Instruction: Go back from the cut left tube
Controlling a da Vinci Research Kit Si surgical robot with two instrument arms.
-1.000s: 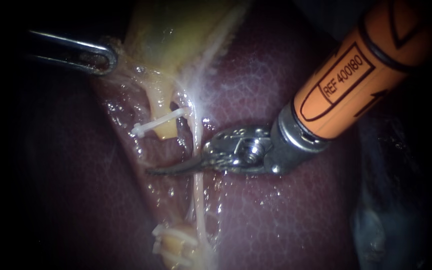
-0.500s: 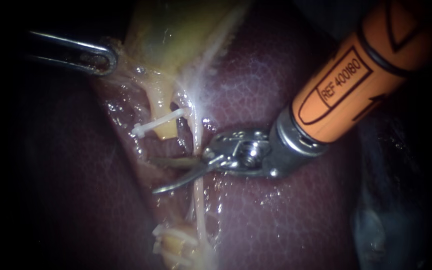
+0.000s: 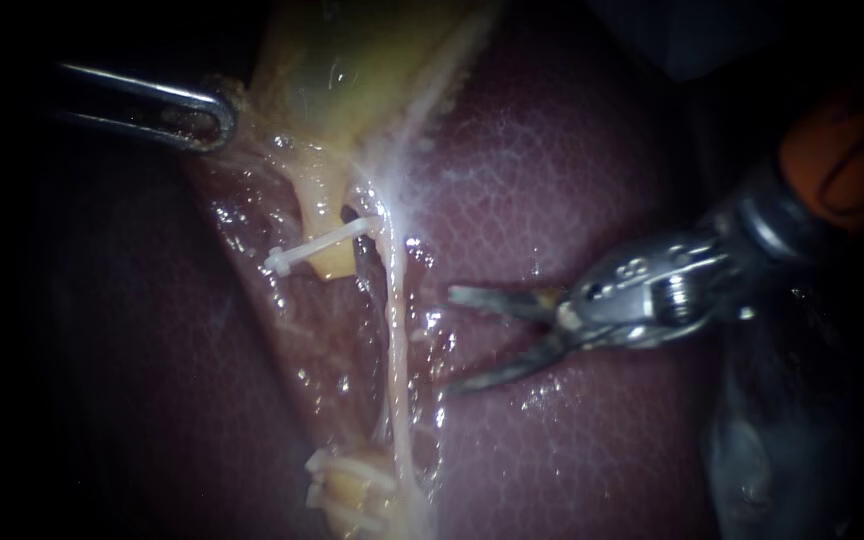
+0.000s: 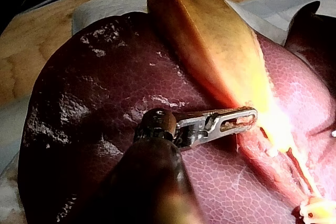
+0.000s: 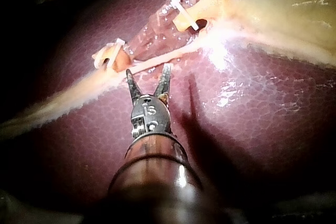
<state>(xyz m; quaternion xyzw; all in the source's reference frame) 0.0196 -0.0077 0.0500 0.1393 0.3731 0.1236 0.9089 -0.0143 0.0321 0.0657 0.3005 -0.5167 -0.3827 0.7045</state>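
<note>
The liver (image 3: 552,170) fills the scene, dark red and wet. The yellowish gallbladder (image 3: 352,60) lies on it, well beyond the right instrument (image 3: 450,340). That instrument's end effector stands open over bare liver, with a wide gap between its two slim blades and nothing held. Just ahead of its tips, and clear of them, a thin pale tube (image 3: 392,330) runs unbroken across their line. The cut left tube (image 3: 330,262) lies beyond that strand, on the far side from the end effector. One yellow stump sits near the gallbladder and the other stump (image 3: 350,490) lies apart from it, with raw tissue between them. A white clip (image 3: 317,243) crosses the first stump, and more clips (image 3: 352,470) sit on the second. The left instrument (image 3: 214,115), far off past the tubes, has its end effector closed on the gallbladder's edge.
</note>
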